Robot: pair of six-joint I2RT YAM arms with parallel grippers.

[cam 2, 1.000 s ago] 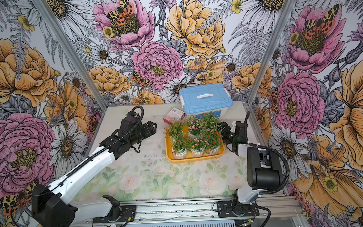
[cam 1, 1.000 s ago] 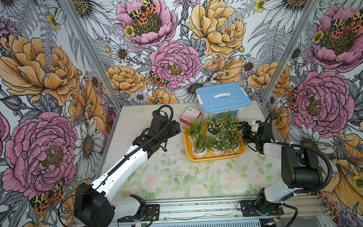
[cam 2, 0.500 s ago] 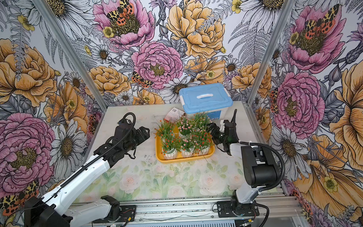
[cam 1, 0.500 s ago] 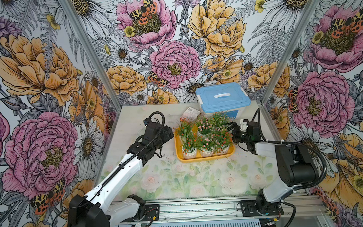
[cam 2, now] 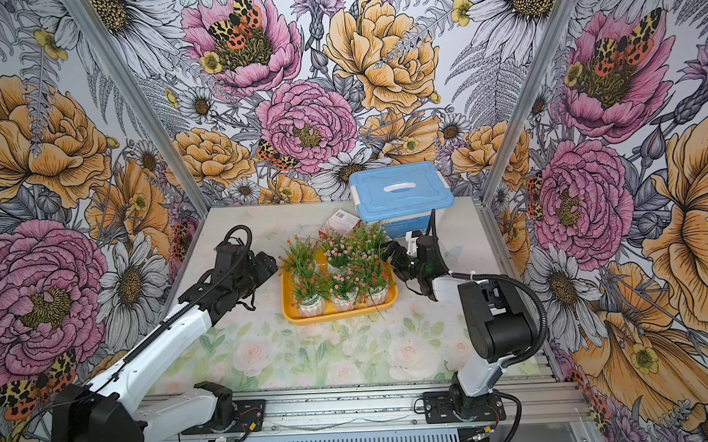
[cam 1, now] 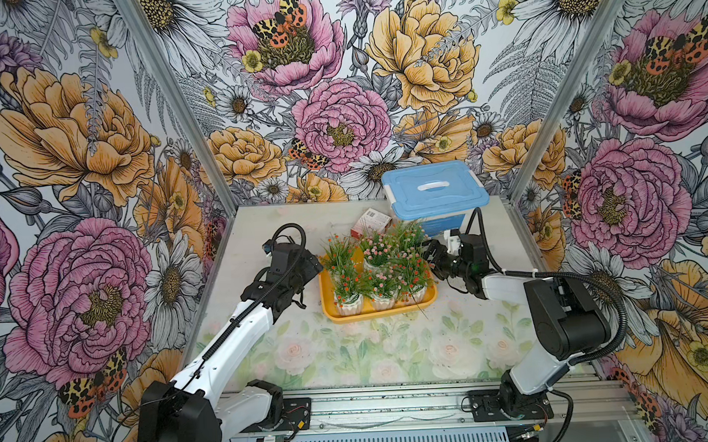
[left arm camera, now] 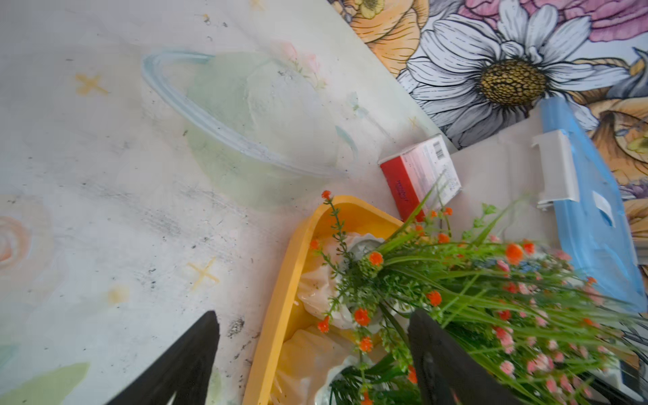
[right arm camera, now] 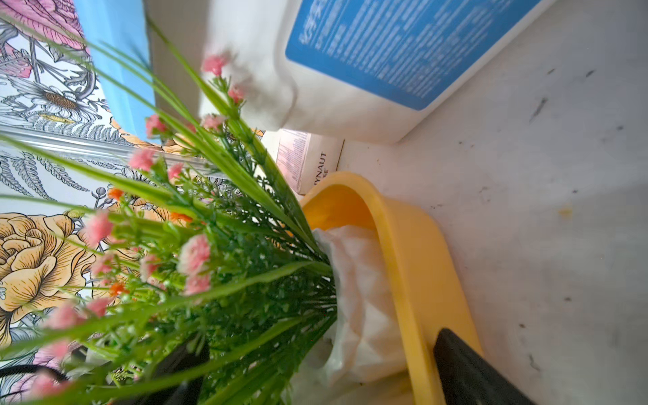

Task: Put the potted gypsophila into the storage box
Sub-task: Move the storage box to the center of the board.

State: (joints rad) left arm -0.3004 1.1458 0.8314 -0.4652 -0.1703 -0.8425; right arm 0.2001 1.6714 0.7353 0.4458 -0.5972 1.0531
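Flower-papered walls closed in a pale, rose-printed worktop, and the storage box sat at its middle.

The potted gypsophila stood inside the storage box: six white ribbed pots in two rows of three, their thin green sprigs and pink or orange-red blossoms spilling over the low yellow-orange rim. The left gripper and right gripper sat at the box's opposite short ends. Each had its jaws wide apart astride the rim, one finger outside and the other buried in foliage. Just beside the far corner lay a small red-and-white carton, with a blue-lidded bin behind it by the back wall.
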